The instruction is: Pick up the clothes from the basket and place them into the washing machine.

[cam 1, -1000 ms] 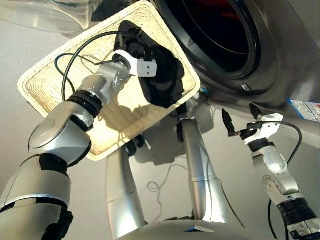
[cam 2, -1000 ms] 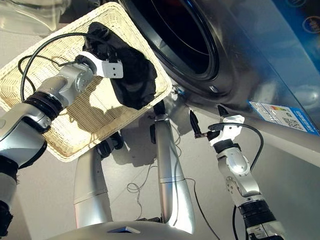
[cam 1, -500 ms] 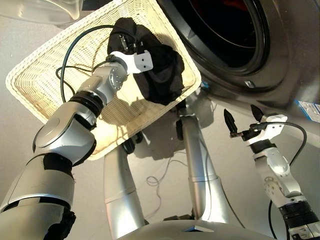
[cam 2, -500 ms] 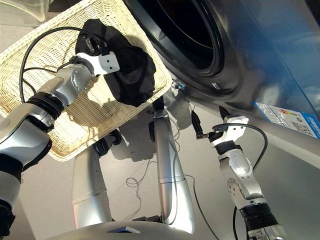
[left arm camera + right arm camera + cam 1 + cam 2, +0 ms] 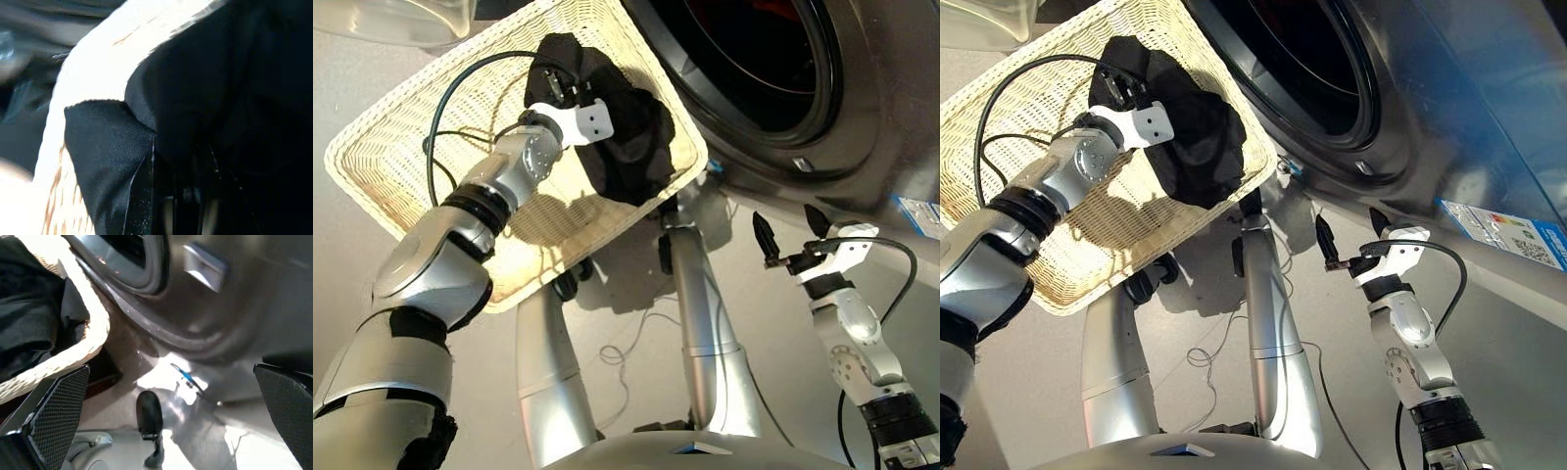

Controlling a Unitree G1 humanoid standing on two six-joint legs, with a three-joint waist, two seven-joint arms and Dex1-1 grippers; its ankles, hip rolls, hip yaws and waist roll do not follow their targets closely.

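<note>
Your left arm is in the tray, beside the dark grey glossy washing machine [image 5: 862,147].
The cream-white woven wicker basket [image 5: 401,157] holds the black garment [image 5: 626,137]; left gripper [image 5: 553,88] buried in it, grip unreadable. Right gripper [image 5: 790,232] fingers spread, empty, over grey floor [image 5: 773,392].

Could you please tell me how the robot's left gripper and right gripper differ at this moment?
The left gripper reaches into the basket and is buried in the black garment; the right gripper hangs in the air below the washing machine, touching nothing. The right gripper's fingers stand spread apart; the left gripper's are hidden by cloth. Both have white housings.
</note>
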